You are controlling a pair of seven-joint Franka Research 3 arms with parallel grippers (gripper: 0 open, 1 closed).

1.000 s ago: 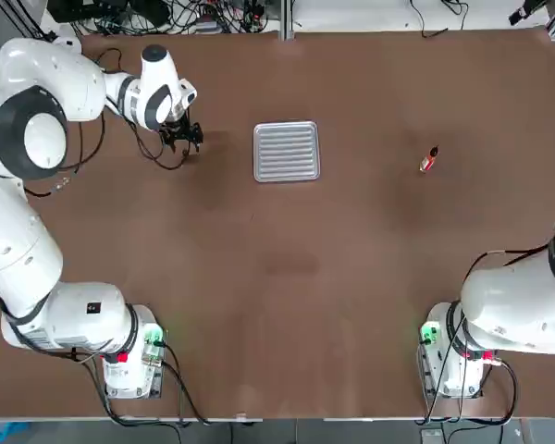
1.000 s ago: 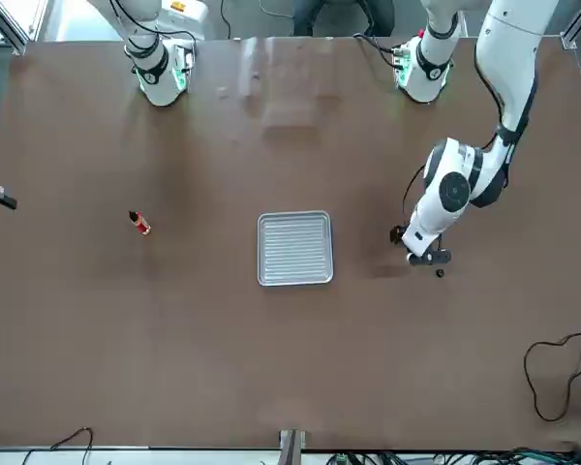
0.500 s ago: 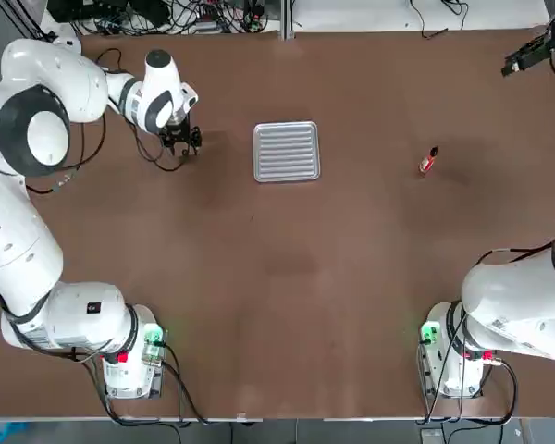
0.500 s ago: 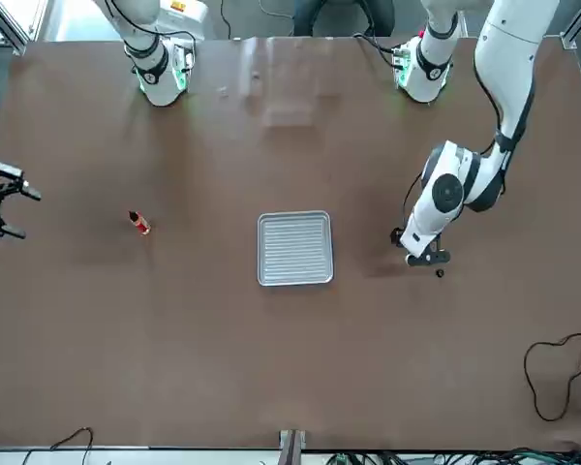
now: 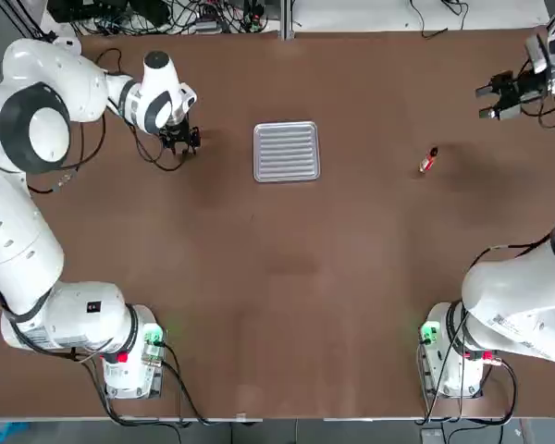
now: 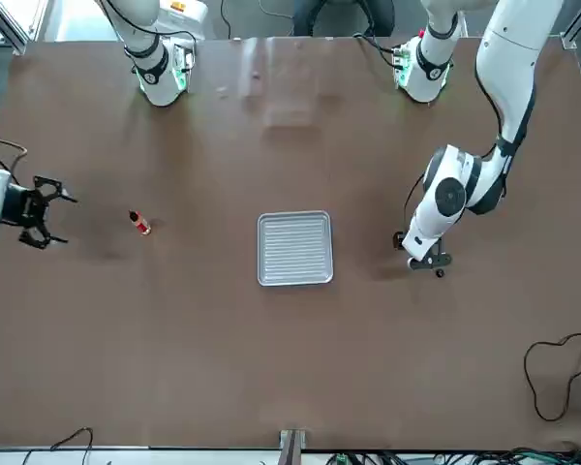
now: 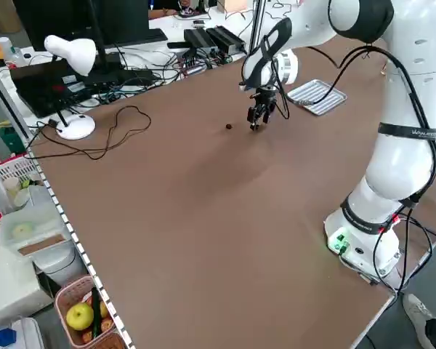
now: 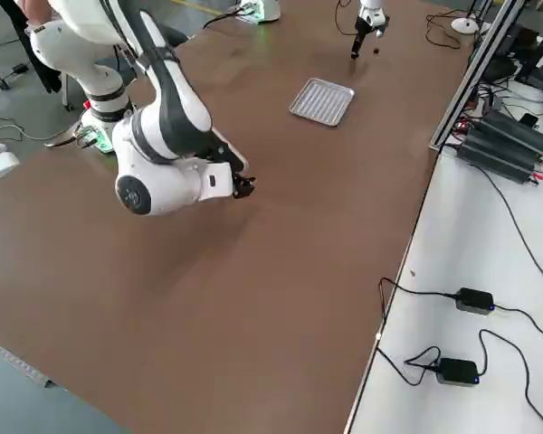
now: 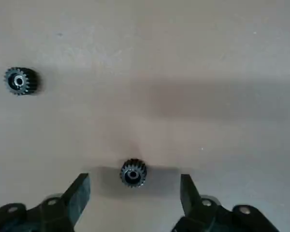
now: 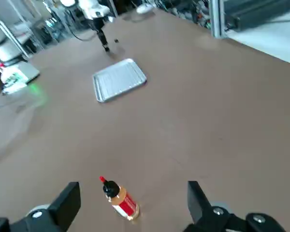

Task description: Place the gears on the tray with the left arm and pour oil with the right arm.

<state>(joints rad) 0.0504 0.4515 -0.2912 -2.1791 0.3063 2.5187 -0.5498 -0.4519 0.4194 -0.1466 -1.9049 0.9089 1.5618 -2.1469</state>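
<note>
Straddling one gear (image 9: 133, 172) with its fingers (image 9: 77, 193) spread on either side and not touching it, the left hand (image 5: 183, 141) is seen at the upper left of the top view, low over the worktop (image 5: 287, 277). The gear is not yet grasped; it lies flat on the worktop between the fingers. A second gear (image 9: 20, 80) is seen at the upper left of the left wrist view, well apart from the first and untouched. The tray (image 5: 286, 151) is found at upper centre of the top view, near the left hand, and nothing is carried on its ribbed surface.

The right hand (image 5: 499, 99) is held at the upper right of the top view, released and holding nothing. The oil bottle (image 5: 428, 160) lies on the worktop near it, towards the tray, and is seen in the right wrist view in front of the spread fingers.

The task is judged to be at its very beginning: both gears are still to be placed, and the oil is still to be picked up and poured.
</note>
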